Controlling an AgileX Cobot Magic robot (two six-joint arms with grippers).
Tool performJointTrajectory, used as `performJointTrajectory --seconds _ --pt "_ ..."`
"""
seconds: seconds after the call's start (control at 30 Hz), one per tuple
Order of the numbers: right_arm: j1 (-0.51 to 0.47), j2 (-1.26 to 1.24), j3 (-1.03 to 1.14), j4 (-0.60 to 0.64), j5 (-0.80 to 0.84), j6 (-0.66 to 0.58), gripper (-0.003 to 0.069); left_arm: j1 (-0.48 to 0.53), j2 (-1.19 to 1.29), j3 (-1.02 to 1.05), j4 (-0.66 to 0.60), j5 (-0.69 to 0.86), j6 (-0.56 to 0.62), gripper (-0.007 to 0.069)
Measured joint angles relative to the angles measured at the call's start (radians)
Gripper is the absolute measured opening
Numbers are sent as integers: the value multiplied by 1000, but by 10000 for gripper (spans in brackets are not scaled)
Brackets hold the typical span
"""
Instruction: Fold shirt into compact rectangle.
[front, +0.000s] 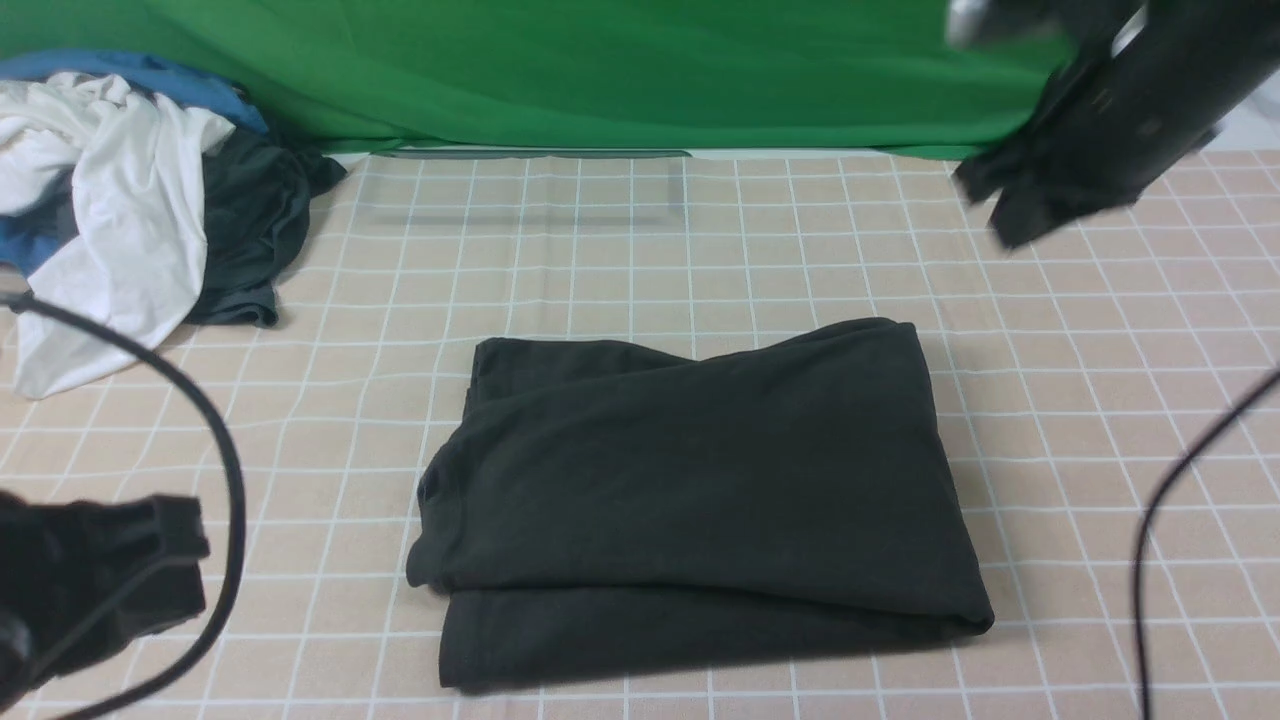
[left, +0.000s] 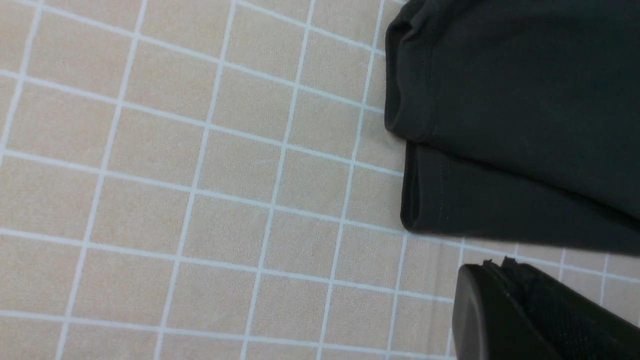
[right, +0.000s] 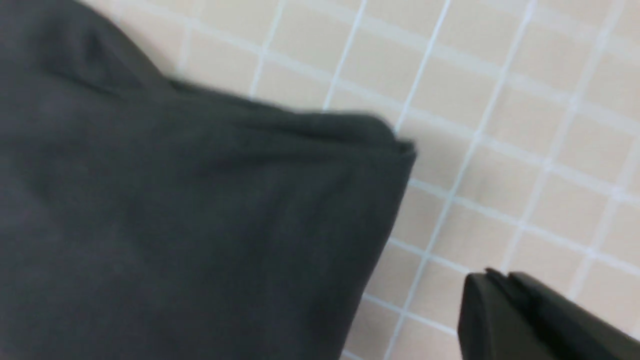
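With the shirt (front: 700, 500) folded on the table (front: 1100, 400) near the clothes pile (front: 140, 200), keep both empty jaws clenched, arms retracted clear, disturbing no layer; square only its uneven front-left corner.

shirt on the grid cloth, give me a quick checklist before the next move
1. Black shirt folded into a compact block: ok, roughly rectangular, lying flat on the checked cloth.
2. Edges lined up: not ok, the upper layer sits skewed and a lower layer sticks out along the near edge.
3. Left tool free of the fabric: ok, shut and empty, raised beside the shirt's left side.
4. Right tool free of the fabric: ok, shut, raised at the far right, holding nothing.
5. Clothes pile apart from the shirt: ok, far left corner.
6. Sleeves tucked inside: cannot tell.
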Motion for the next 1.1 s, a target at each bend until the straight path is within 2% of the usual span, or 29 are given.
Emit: performJointTrajectory --seconds 0.17,0.33,0.47,0.67,0.83,1.1 --pt "0 -353 120 -4 -163 8 39 0 -153 42 -1 7 2 13" --pt "0 -718 384 -4 -525 14 38 0 -320 54 -1 2 2 13" --pt "0 -1047 681 -6 -833 18 38 0 -430 58 -1 -47 2 13" --pt "0 -1355 991 -6 -1115 -11 38 0 -481 59 7 -95 23 13" --pt "0 -1456 1079 -6 -1191 -32 62 0 -481 73 36 -107 29 13" --pt "0 -1460 1083 -6 -1206 -42 163 0 -481 84 39 -149 30 13"
